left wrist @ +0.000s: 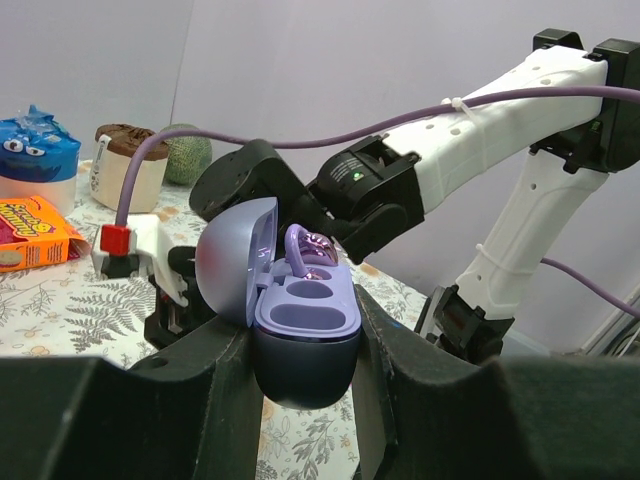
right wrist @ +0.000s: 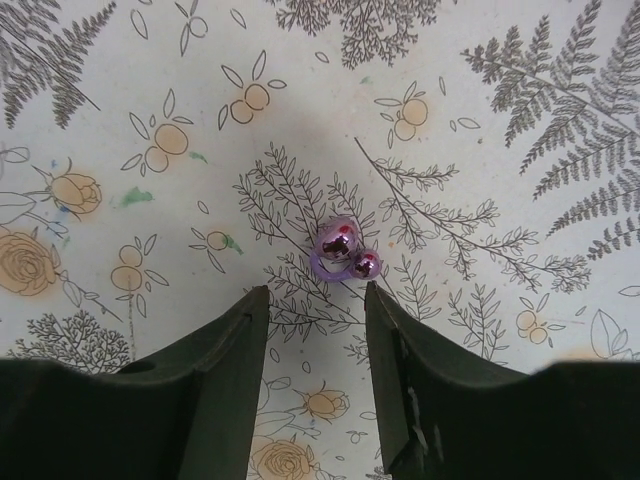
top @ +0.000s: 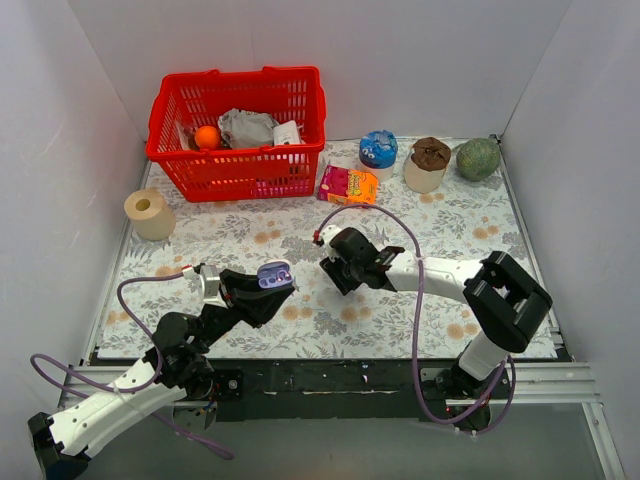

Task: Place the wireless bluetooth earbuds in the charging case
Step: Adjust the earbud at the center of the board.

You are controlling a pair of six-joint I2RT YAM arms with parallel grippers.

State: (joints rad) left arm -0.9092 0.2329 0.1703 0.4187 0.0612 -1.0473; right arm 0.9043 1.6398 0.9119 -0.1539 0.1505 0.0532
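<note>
White walls close the desk (top: pixel 470 225) in on three sides, and a black rail runs along the near edge by the arm bases. The clutter keeps to the far side: a red basket (top: pixel 240 165) in the far left corner, a paper roll (top: pixel 150 213) by the left edge, and an orange packet (top: pixel 348 184), two cups and a green melon (top: pixel 478 158) along the back. That leaves the flowered middle open, and both arms work there. The left arm reaches high from the near left toward the centre. The left gripper (left wrist: pixel 305 335) is clamped on the charging case (left wrist: pixel 300 350), holding it up off the cloth with the lid swung open. A seated earbud (left wrist: pixel 310 250) fills the far socket and the near socket is bare. The right arm folds high at its elbow on the right, with the forearm reaching left. The right gripper (right wrist: pixel 315 295) points down at the cloth near the case, its jaws spread and holding nothing. The loose earbud (right wrist: pixel 340 250) lies on the cloth just beyond its fingertips, in line with the gap and untouched.
</note>
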